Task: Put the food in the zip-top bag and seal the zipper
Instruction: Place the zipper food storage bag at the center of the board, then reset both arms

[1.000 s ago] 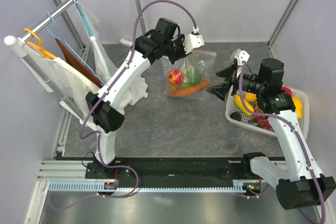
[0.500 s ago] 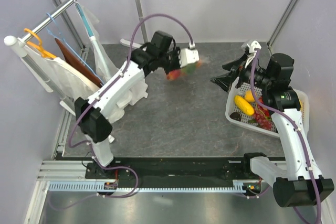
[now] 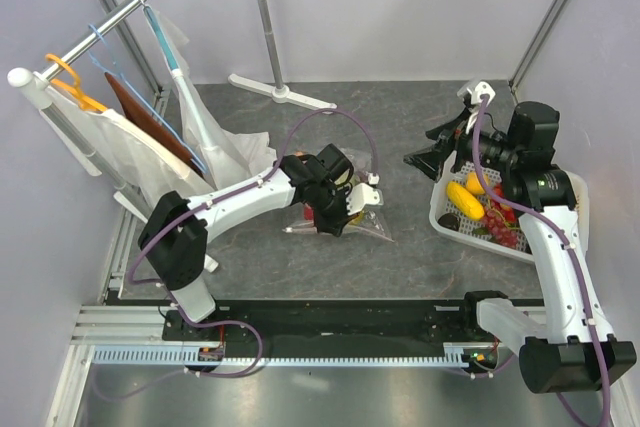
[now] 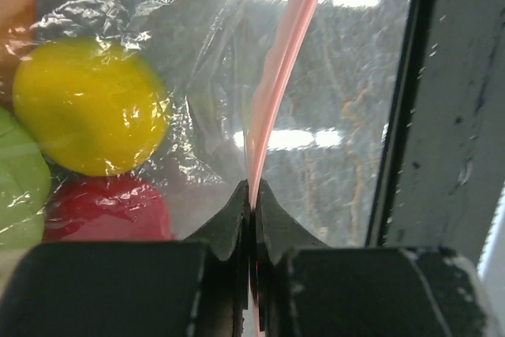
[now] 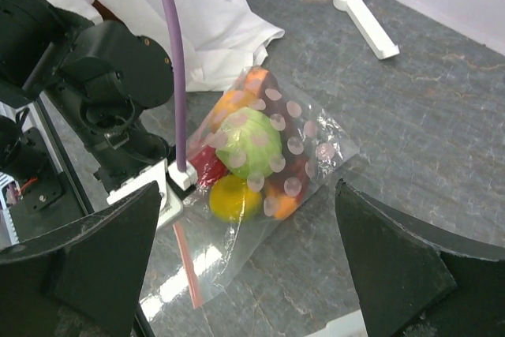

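Note:
The zip-top bag (image 3: 372,228), clear with pink dots, lies on the table near the middle front, holding food. In the right wrist view the bag (image 5: 316,144) shows a green cabbage (image 5: 248,144), a yellow lemon (image 5: 234,197), and red and orange pieces. My left gripper (image 3: 338,209) is shut on the pink-red zipper strip (image 4: 276,76) at the bag's mouth; the lemon (image 4: 91,108) and a red apple (image 4: 102,211) show just beside the strip. The strip's free end (image 5: 185,266) lies flat. My right gripper (image 3: 438,147) is open and empty, held above the table to the right of the bag.
A white slatted basket (image 3: 568,209) with more toy food stands at the right, under my right arm. White cloth (image 3: 230,152) on hangers drapes at the left, close behind the bag. A white stand foot (image 3: 280,92) lies at the back.
My left arm has brought the bag down from high at the back to the table at front centre. My right gripper has lifted and drawn back a little, staying open.

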`<state>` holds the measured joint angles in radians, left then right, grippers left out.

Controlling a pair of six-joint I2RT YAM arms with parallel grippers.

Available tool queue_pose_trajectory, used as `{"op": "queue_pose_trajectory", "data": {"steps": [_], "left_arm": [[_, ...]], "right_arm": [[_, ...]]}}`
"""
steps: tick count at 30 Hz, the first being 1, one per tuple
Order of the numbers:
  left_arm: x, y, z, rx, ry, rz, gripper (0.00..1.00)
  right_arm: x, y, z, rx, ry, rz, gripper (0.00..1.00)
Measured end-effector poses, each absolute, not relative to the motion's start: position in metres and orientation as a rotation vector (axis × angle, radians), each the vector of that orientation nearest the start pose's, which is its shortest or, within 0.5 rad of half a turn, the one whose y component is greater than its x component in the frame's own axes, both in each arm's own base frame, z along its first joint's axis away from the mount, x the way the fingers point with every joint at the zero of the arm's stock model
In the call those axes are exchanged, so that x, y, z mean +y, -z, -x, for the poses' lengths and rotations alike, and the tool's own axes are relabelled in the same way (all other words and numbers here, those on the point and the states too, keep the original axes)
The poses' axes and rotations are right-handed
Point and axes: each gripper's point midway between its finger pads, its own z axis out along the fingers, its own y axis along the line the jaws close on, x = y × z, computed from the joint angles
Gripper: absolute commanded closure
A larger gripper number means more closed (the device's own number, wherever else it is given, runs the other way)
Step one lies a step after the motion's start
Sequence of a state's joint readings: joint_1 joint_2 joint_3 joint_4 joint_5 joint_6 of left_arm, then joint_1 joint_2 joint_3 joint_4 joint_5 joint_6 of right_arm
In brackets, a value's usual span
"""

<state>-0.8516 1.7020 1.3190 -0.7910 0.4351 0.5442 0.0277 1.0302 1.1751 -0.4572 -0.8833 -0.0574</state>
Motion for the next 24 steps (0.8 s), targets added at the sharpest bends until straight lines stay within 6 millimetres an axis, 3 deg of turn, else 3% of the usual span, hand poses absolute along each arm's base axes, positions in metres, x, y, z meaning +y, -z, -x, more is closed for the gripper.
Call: {"op": "queue_pose_trajectory", "data": {"steps": [2,5,6,8,9,13,17,21,23,24], "left_arm": [[-0.314,-0.103,-0.194,2.044,0.73,-1.825,0.82],[-0.319,-0.105,-0.188,2.066,0.774,-1.8,0.55],[-0.32,-0.106,-0.185,2.073,0.787,-1.796,0.34],[-0.32,-0.11,-0.182,2.077,0.804,-1.803,0.05],[-0.32,-0.115,-0.179,2.094,0.814,-1.799,0.0],[-0.321,-0.155,-0.18,2.028,0.811,-1.764,0.0],[-0.322,-0.232,-0.195,1.908,0.778,-1.656,0.0],[-0.312,-0.323,-0.244,1.793,0.747,-1.409,0.0],[-0.287,-0.349,-0.269,1.788,0.693,-1.277,0.0],[-0.277,-0.353,-0.276,1.801,0.671,-1.235,0.0]], "right_arm": [[0.141,-0.333,-0.278,1.726,-0.799,0.68,0.02],[0.14,-0.329,-0.277,1.741,-0.791,0.686,0.02],[0.14,-0.328,-0.276,1.745,-0.787,0.689,0.02],[0.138,-0.324,-0.276,1.758,-0.778,0.691,0.02],[0.138,-0.322,-0.275,1.767,-0.775,0.69,0.02],[0.135,-0.317,-0.275,1.796,-0.764,0.672,0.02],[0.132,-0.309,-0.276,1.834,-0.757,0.634,0.02],[0.121,-0.301,-0.284,1.896,-0.693,0.539,0.02],[0.112,-0.297,-0.29,1.927,-0.639,0.486,0.02],[0.11,-0.295,-0.291,1.938,-0.621,0.471,0.02]]}}
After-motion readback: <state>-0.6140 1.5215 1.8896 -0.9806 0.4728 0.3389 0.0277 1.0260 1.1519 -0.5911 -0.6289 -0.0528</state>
